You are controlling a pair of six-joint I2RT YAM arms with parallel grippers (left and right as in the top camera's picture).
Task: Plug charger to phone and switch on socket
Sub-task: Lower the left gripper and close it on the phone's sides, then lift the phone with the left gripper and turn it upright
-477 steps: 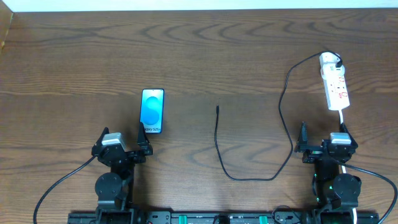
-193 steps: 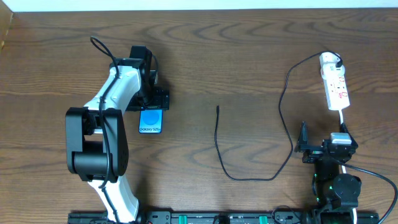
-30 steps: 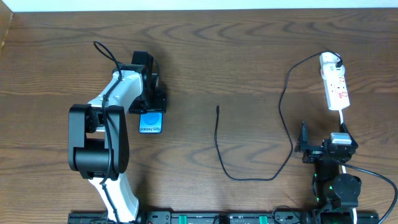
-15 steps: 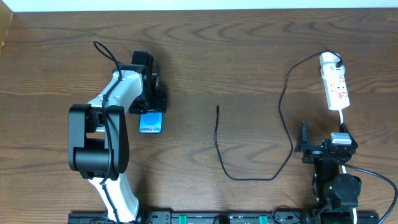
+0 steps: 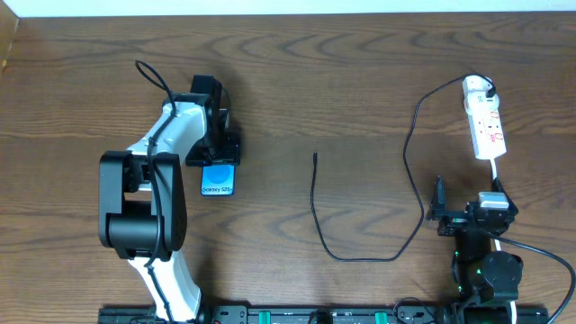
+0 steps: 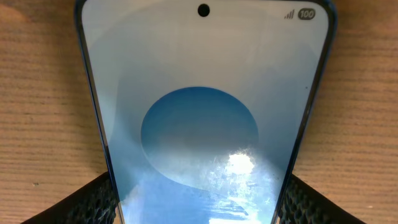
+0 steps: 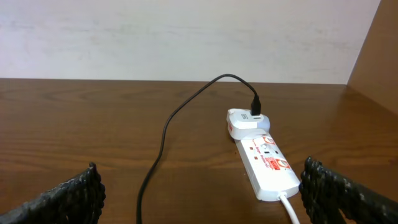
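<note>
The phone (image 5: 217, 183) lies flat at the table's left, its blue screen up. It fills the left wrist view (image 6: 199, 93). My left gripper (image 5: 219, 151) is over its far end, with one finger against each long edge (image 6: 199, 202). The charger cable (image 5: 314, 202) lies at mid-table. Its free plug tip (image 5: 315, 155) is well right of the phone. The cable loops round to a white adapter in the socket strip (image 5: 484, 117) at the far right. My right gripper (image 5: 468, 214) rests open and empty near the front edge. The strip (image 7: 264, 162) and cable (image 7: 163, 140) lie ahead of its fingers (image 7: 208, 199).
The left arm (image 5: 148, 180) stretches from the front edge up to the phone. A white lead (image 5: 496, 169) runs from the strip towards the right arm's base. A pale wall (image 7: 186, 37) stands behind the table's far edge.
Over the last second the phone has slid a few pixels towards the front edge with my left gripper on it. The cable, the strip and the right arm have not moved.
</note>
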